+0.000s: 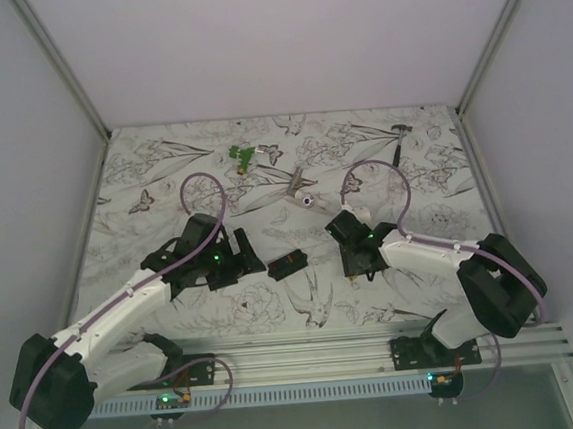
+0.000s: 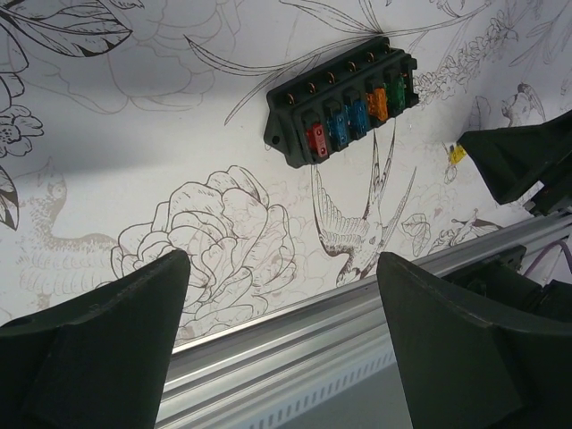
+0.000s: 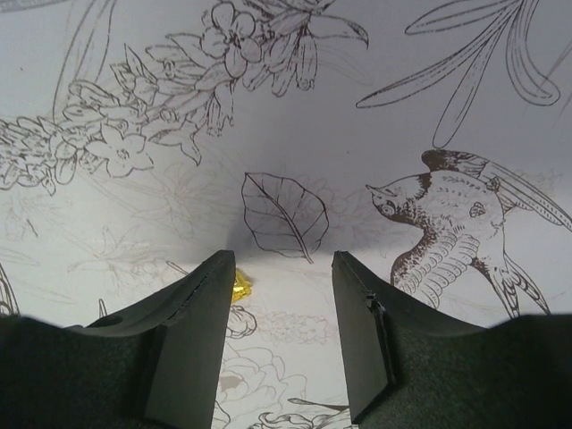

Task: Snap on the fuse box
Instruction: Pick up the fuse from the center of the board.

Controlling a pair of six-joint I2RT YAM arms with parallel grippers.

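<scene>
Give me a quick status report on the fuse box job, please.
Left gripper open, empty, facing fuse box. Right gripper open, empty. Box flat on table between them, untouched. Small yellow fuse on table by right gripper.

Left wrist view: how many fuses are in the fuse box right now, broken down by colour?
In the fuse box:
red fuse: 1
blue fuses: 2
orange fuse: 1
green fuse: 1
Total: 5 fuses
</scene>
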